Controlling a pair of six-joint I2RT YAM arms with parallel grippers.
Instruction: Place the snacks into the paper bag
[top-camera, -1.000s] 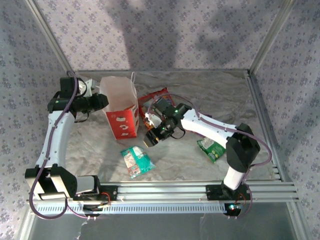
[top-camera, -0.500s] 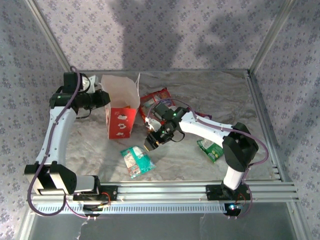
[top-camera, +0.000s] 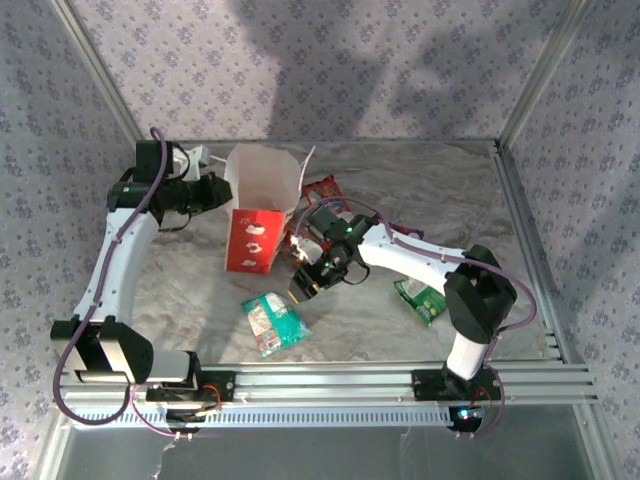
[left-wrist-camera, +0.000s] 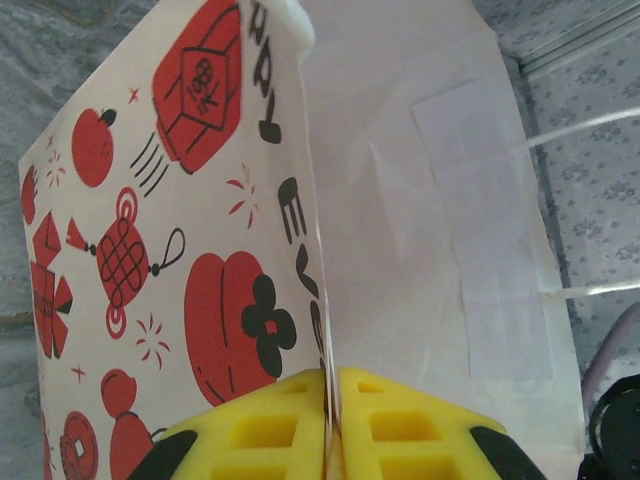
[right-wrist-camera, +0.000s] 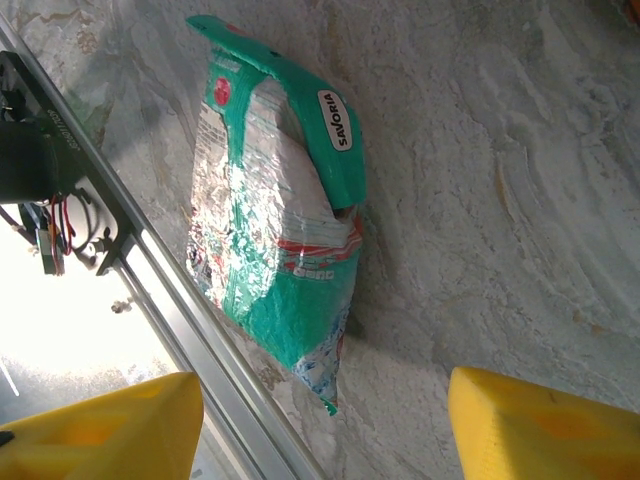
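The paper bag (top-camera: 258, 225) stands open-topped at the back left of the table, white with red prints (left-wrist-camera: 180, 200). My left gripper (top-camera: 220, 190) is shut on its left rim, the yellow fingertips (left-wrist-camera: 270, 420) pinching the paper wall between them. A teal packet (top-camera: 271, 321) lies flat near the front rail. My right gripper (top-camera: 306, 282) hovers open just above and behind it, with the teal packet (right-wrist-camera: 280, 240) ahead of the spread fingers (right-wrist-camera: 545, 425) and nothing between them. A red packet (top-camera: 323, 189) lies behind the bag's right side. A green packet (top-camera: 421, 298) lies at the right.
The metal front rail (top-camera: 330, 378) runs close to the teal packet, also the rail (right-wrist-camera: 190, 330) in the right wrist view. Patterned walls and frame posts (top-camera: 525, 80) enclose the table. The crinkled tabletop (top-camera: 440, 200) is bare at the back right.
My left gripper has closed on the bag's rim and moved right and back, carrying the bag to the right and more upright. The right gripper dipped slightly toward the teal packet.
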